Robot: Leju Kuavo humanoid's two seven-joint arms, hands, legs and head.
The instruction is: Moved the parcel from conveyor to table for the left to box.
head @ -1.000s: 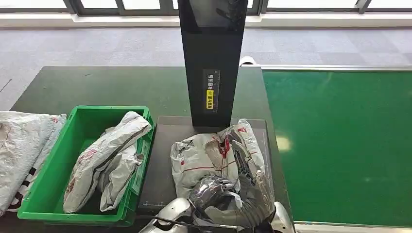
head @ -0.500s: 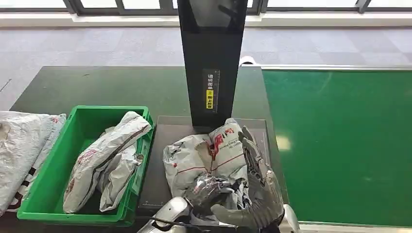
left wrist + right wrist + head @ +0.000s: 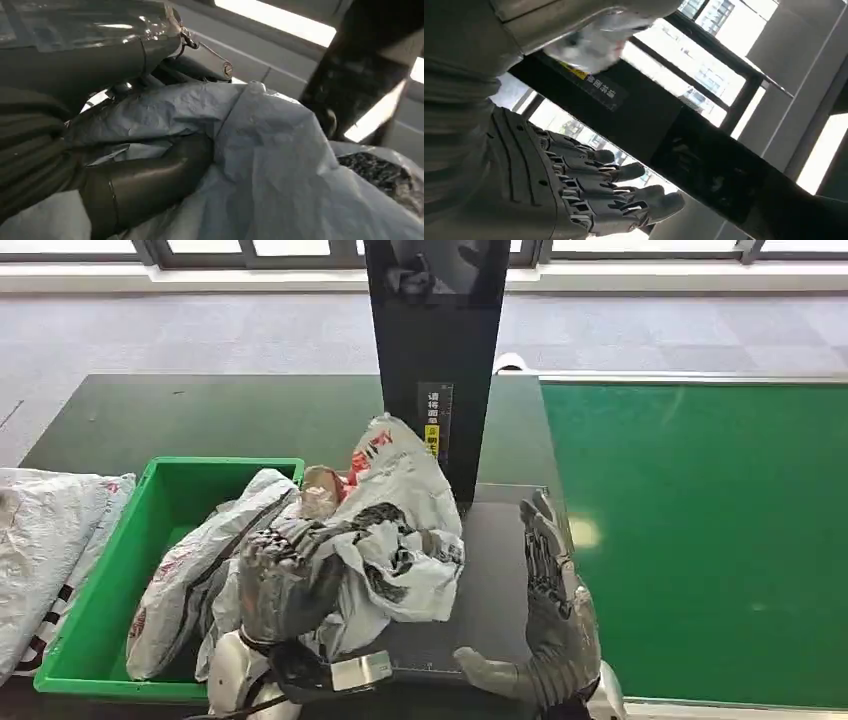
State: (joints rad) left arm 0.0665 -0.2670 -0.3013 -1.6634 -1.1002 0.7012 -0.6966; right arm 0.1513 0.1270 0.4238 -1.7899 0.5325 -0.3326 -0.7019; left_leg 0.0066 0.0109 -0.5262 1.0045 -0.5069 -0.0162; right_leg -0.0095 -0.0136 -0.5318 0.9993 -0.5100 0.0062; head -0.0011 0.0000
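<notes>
Left hand [image 3: 285, 585] grips crumpled parcel [image 3: 400, 525], raised at frame centre beside green bin [image 3: 150, 530] | right hand [image 3: 545, 610] holds nothing, fingers spread, lower right over dark tabletop [image 3: 200, 415] | black post [image 3: 435, 350] behind parcel.
</notes>
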